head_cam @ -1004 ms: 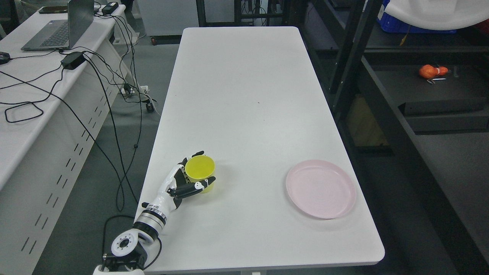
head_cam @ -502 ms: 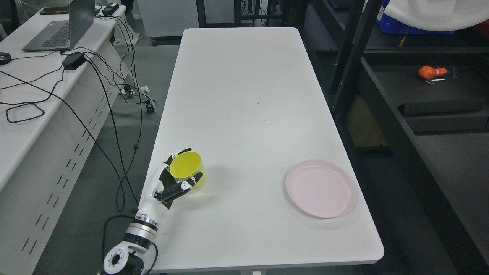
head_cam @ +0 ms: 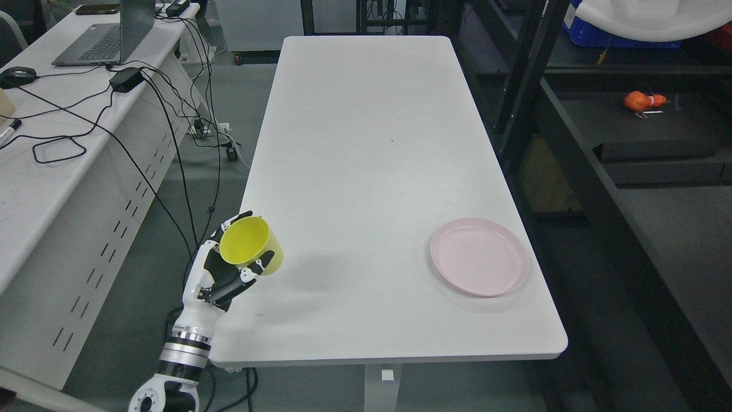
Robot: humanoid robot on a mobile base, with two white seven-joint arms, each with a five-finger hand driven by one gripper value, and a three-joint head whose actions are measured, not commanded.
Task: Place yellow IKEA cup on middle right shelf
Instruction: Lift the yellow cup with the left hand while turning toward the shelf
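Lifted off the white tabletop (head_cam: 366, 143) and tilted now: small yellow plastic cup (head_cam: 251, 247), clasped by left hand (head_cam: 220, 274) at lower left; shelf carry next.

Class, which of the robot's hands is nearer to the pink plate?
Left. The left hand holds the yellow cup at the table's left edge, far left of the pink plate. The right hand is out of view.

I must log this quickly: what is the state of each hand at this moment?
Left hand: closed on the cup, fingers wrapped around it.
Right hand: not in view, so it cannot be told.
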